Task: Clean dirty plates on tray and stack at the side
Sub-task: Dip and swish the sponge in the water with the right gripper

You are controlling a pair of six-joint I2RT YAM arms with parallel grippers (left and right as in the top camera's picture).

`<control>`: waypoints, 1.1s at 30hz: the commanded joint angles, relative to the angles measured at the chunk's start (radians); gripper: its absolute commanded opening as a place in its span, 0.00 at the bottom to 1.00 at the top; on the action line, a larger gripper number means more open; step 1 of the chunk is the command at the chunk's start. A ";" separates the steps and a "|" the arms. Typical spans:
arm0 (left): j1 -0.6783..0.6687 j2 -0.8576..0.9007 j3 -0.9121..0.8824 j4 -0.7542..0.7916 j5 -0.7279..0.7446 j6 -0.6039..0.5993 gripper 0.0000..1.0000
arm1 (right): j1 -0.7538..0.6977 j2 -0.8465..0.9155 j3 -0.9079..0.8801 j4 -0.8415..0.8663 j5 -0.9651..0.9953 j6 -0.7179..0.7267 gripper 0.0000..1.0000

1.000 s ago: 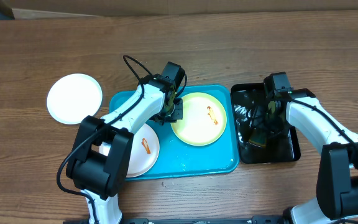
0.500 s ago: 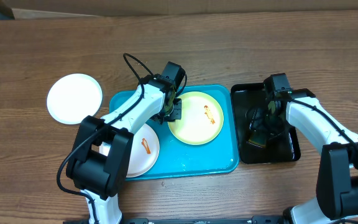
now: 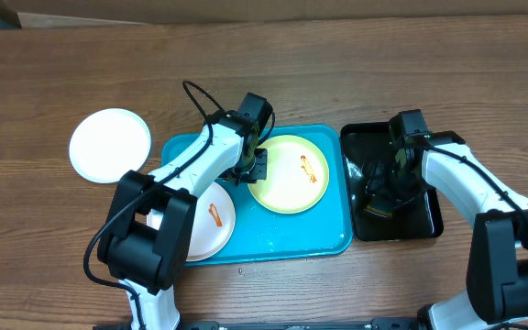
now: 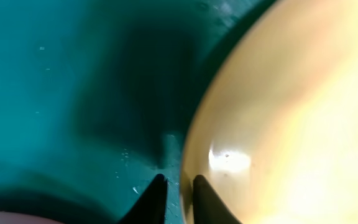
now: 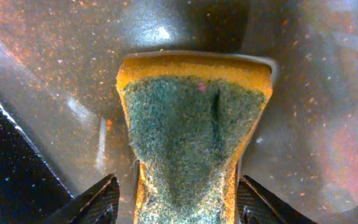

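- Overhead: left fingers [image 3: 257,167] nearly closed, pinching the 9 o'clock rim of yellow-green plate [image 3: 293,181], inside turquoise tray [image 3: 337,241].
- Right fingers [image 3: 386,186] open around sponge [image 3: 381,205] over black tray [image 3: 429,220], at plate's 3 o'clock.

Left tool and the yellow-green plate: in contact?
Touching. In the left wrist view the left tool has a fingertip on each side of the rim of the yellow-green plate, pinching it.
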 commanded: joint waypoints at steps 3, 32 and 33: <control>-0.006 0.009 -0.002 0.018 0.039 0.093 0.04 | -0.001 -0.023 -0.009 0.002 -0.016 -0.033 0.60; -0.005 0.009 -0.002 0.039 0.058 0.047 0.35 | -0.003 -0.023 0.057 -0.030 0.030 -0.100 0.62; -0.005 0.009 -0.002 0.039 0.058 0.047 0.34 | -0.003 -0.023 0.056 -0.027 0.030 -0.100 0.61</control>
